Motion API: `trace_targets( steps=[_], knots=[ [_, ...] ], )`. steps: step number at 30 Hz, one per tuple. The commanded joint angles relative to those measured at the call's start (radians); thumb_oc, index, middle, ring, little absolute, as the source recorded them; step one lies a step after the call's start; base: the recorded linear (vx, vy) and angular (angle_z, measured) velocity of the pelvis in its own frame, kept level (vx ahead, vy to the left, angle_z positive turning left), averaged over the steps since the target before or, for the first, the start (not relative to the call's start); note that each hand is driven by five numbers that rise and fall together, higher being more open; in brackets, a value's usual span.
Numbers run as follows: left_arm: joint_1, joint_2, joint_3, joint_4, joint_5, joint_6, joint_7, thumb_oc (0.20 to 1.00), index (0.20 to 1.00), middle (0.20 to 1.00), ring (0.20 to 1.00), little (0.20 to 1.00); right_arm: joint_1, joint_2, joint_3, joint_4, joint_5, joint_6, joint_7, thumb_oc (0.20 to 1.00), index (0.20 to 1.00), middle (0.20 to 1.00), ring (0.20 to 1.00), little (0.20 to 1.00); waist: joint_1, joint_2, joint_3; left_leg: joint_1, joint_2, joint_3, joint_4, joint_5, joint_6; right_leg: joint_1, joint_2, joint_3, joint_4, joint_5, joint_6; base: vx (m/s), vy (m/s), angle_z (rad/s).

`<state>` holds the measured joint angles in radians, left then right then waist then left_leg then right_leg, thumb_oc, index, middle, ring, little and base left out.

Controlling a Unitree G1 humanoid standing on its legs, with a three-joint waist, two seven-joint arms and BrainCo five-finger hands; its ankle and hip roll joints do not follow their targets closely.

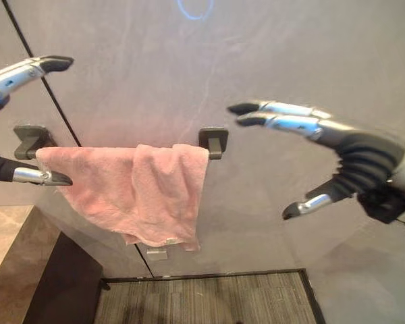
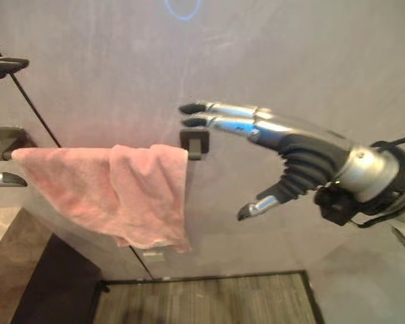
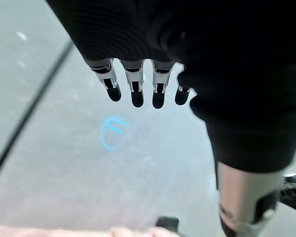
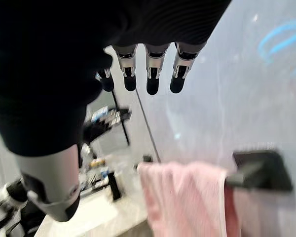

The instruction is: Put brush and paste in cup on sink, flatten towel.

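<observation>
Right hand (image 1: 351,158) hovers beside the towel (image 1: 138,192), fingers spread, holding nothing; left hand (image 1: 27,71) likewise at its far end. We judge the towel, bunched on its rail (image 1: 212,142), unflattened yet.

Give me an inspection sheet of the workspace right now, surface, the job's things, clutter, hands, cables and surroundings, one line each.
Surface: grey wall with a dark vertical seam; a brown counter edge at lower left.
Job's things: pink towel draped over the towel bar, bunched and folded over itself toward the bar's right bracket, not flat. Brush, paste and cup: nothing seen.
Clutter: blurred items on a counter in the right wrist view, too unclear to name.
Hands: left hand open at the towel's left end; right hand open, fingers straight, to the right of the towel, apart from it.
Cables: a black one at the right hand's wrist.
Surroundings: striped grey floor mat below the towel; blue ring mark on the wall.
</observation>
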<state>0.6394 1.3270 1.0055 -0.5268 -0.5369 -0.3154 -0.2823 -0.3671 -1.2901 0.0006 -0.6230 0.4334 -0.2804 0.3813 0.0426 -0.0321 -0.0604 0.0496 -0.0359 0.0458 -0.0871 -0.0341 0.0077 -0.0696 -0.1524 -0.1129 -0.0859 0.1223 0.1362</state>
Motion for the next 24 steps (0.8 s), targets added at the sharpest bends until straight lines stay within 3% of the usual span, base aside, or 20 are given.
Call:
trace_targets(
  steps=[1, 6, 8, 24],
  knots=[
    [0.167, 0.113, 0.129, 0.031, -0.073, 0.023, -0.082, 1.0, 1.0, 1.0, 1.0, 1.0, -0.099, -0.023, 0.111, 0.039, -0.011, -0.002, 0.02, 1.0, 1.0, 1.0, 1.0, 1.0, 0.02, 0.007, -0.011, -0.06, -0.021, 0.021, 0.033, -0.002, -0.004, 0.01, -0.098, -0.01, 0.042, 0.039, 0.08, 0.0, 0.0, 0.0],
    [0.334, 0.179, 0.251, -0.019, -0.102, 0.063, -0.163, 1.0, 1.0, 1.0, 1.0, 1.0, -0.225, -0.027, 0.3, 0.038, -0.039, 0.032, 0.073, 1.0, 1.0, 1.0, 1.0, 1.0, 0.017, 0.011, 0.002, -0.061, -0.021, 0.027, 0.036, -0.002, -0.002, 0.005, -0.098, -0.003, 0.042, 0.044, 0.084, -0.01, 0.008, -0.11],
    [0.372, 0.172, 0.297, -0.015, -0.085, 0.063, -0.147, 1.0, 1.0, 1.0, 1.0, 1.0, -0.265, -0.001, 0.353, 0.062, -0.093, 0.047, 0.07, 1.0, 1.0, 1.0, 1.0, 1.0, 0.02, 0.009, 0.005, -0.064, -0.021, 0.028, 0.036, -0.001, -0.001, 0.004, -0.099, -0.005, 0.04, 0.045, 0.085, 0.0, 0.011, -0.05],
    [0.232, 0.133, 0.243, 0.035, -0.012, 0.05, -0.04, 1.0, 1.0, 1.0, 1.0, 1.0, -0.401, 0.188, 0.37, 0.095, -0.277, 0.056, -0.037, 1.0, 1.0, 1.0, 1.0, 1.0, 0.068, -0.005, 0.02, -0.099, -0.026, -0.009, 0.008, 0.027, -0.001, -0.013, -0.096, -0.028, 0.036, 0.045, 0.081, -0.01, 0.0, 0.06]
  ],
)
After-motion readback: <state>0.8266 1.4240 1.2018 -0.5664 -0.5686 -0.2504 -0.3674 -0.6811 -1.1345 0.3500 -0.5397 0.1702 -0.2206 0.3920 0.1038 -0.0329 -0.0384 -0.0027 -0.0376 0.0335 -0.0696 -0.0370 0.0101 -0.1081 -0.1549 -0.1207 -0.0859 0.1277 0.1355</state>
